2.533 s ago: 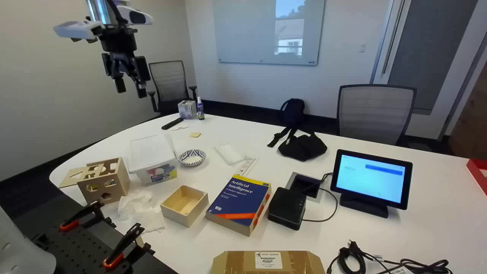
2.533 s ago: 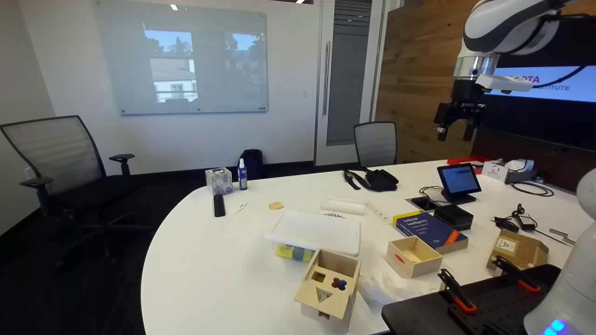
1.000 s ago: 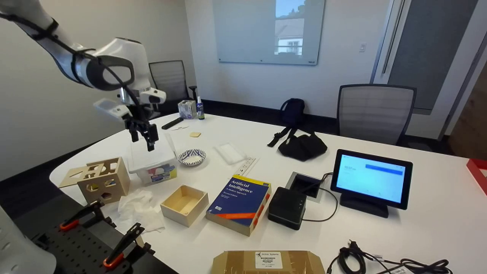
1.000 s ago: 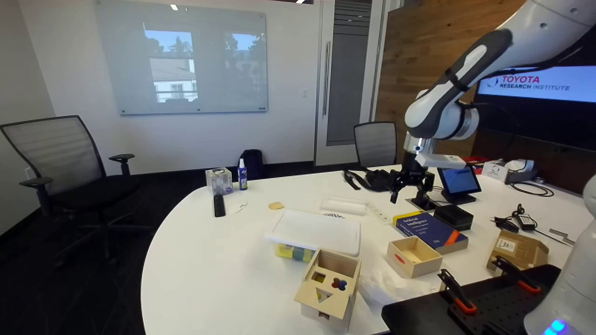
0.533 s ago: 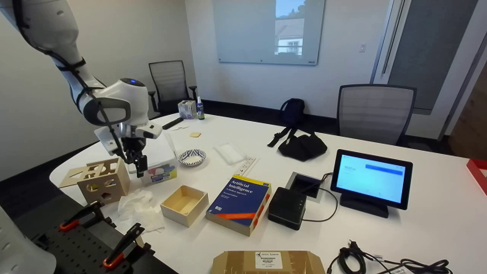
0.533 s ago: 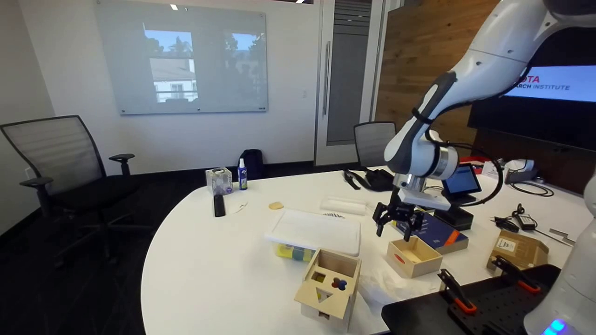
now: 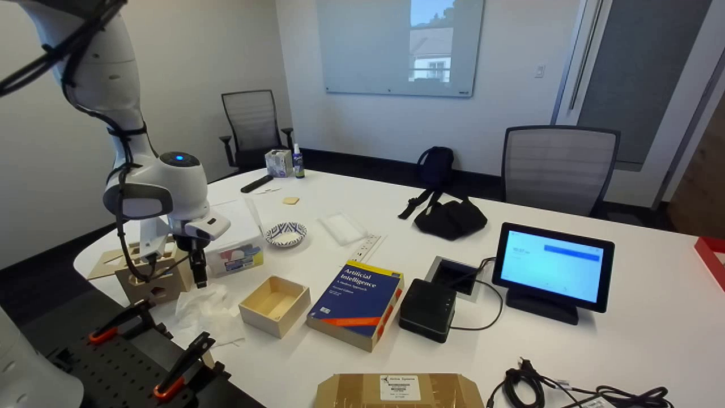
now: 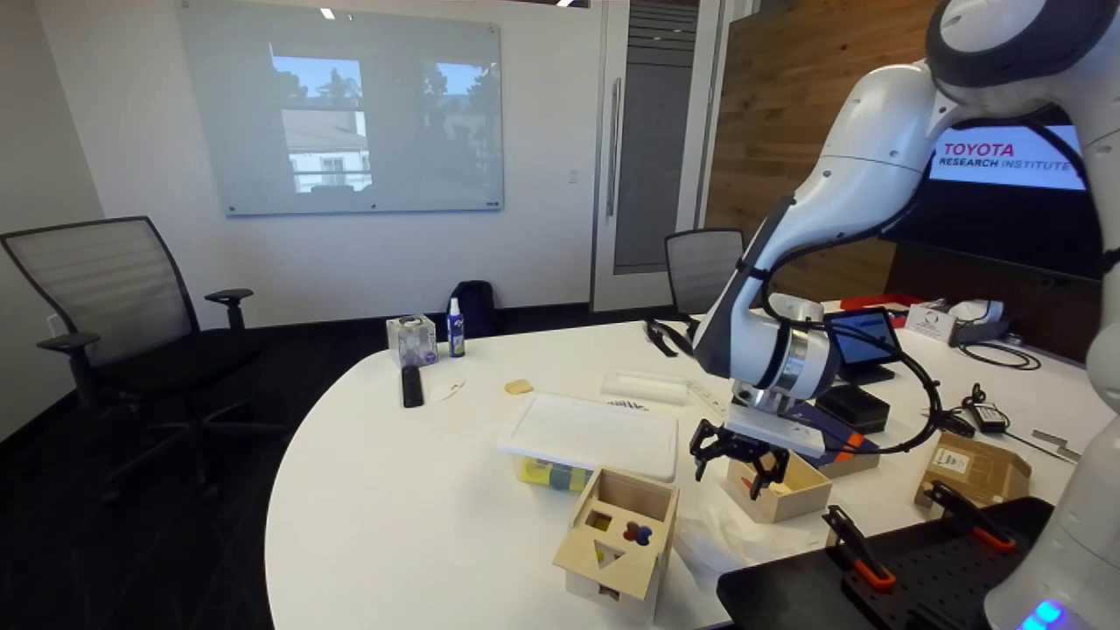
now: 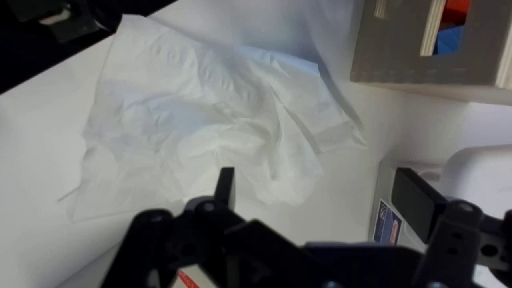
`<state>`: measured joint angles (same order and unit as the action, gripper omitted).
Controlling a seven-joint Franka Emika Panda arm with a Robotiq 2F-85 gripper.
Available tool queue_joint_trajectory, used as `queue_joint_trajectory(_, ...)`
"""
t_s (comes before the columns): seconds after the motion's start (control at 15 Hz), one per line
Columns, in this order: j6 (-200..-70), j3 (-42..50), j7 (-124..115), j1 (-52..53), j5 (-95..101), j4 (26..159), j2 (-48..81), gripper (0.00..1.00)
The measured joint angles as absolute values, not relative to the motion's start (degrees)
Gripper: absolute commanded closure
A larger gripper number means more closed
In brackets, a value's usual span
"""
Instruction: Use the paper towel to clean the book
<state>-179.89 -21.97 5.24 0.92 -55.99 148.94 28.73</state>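
Paper towel [image 9: 192, 116], white and crumpled, lies at the edge of the white tabletop [image 8: 394, 490] beside a black perforated board [image 7: 136, 368], between a wooden shape sorter [image 8: 621, 544] and an open wooden box [image 7: 260, 320]. Over the tabletop near the towel hangs the Robotiq gripper [image 8: 728, 486], its fingers [image 9: 416, 200] spread wide apart. The dark blue Artificial Intelligence textbook [image 7: 354, 297] lies flat farther in from that edge, past the open wooden box. By the far edge stand a tissue box [image 8: 413, 343] and a spray bottle [image 8: 456, 332].
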Motion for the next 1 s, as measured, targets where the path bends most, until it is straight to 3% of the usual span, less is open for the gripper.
queue_joint_trajectory(0.53, -184.6, -21.8, 4.9, -1.9, -56.5, 140.5, 41.8, 0.0)
queue_joint_trajectory(0.6, -184.6, -21.7, 4.9, -2.1, -56.5, 139.7, 42.9, 0.25)
queue_joint_trajectory(0.73, -184.6, -21.6, 4.9, -2.6, -56.5, 138.2, 44.8, 0.32)
queue_joint_trajectory(1.0, -184.4, -21.5, 5.0, -3.4, -56.5, 136.2, 47.3, 0.65)
